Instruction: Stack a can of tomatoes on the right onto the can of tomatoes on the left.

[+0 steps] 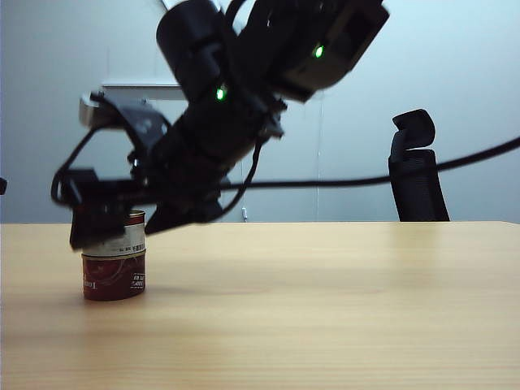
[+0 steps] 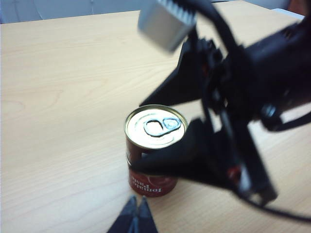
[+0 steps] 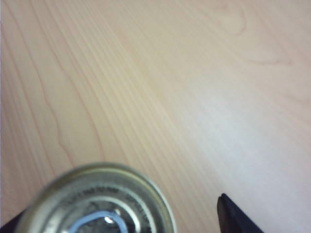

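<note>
on the wooden table two tomato cans stand stacked at about eight o'clock in the exterior view: the upper can sits upright on the lower can, their sides roughly in line. the right gripper reaches across from the upper right and straddles the upper can, one finger in front of it at its nine o'clock side and the other at its three o'clock side. in the left wrist view its black fingers stand spread on either side of the upper can's pull-tab lid, and the right wrist view shows a gap of bare table between the lid's rim and one fingertip, so the jaws are spread, not pinching. the left gripper hangs near the stack, its two tips pressed together with nothing between them.
</note>
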`<action>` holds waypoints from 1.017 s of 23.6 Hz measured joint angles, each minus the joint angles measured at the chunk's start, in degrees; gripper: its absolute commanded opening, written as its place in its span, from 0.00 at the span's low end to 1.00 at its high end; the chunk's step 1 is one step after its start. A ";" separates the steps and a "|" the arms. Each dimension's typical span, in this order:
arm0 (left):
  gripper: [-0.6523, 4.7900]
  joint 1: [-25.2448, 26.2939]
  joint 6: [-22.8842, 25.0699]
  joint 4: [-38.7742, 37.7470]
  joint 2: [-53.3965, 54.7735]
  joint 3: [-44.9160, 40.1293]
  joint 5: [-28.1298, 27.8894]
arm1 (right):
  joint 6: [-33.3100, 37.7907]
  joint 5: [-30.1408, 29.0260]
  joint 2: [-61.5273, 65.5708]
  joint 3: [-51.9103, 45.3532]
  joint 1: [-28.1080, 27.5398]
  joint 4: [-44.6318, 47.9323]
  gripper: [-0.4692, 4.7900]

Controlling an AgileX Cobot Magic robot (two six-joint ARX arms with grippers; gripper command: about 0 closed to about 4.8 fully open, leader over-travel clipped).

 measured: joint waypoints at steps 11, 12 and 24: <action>0.11 14.25 0.00 0.00 -1.66 0.02 1.09 | 7.02 6.88 -31.12 0.24 0.20 -3.54 0.07; 0.11 17.46 0.00 0.00 -2.69 0.00 1.20 | 5.81 9.77 -35.26 0.31 -0.48 -5.53 0.07; 0.11 25.16 0.00 0.22 -7.08 0.00 1.25 | 5.90 16.50 -58.75 -8.68 -14.95 -20.20 0.07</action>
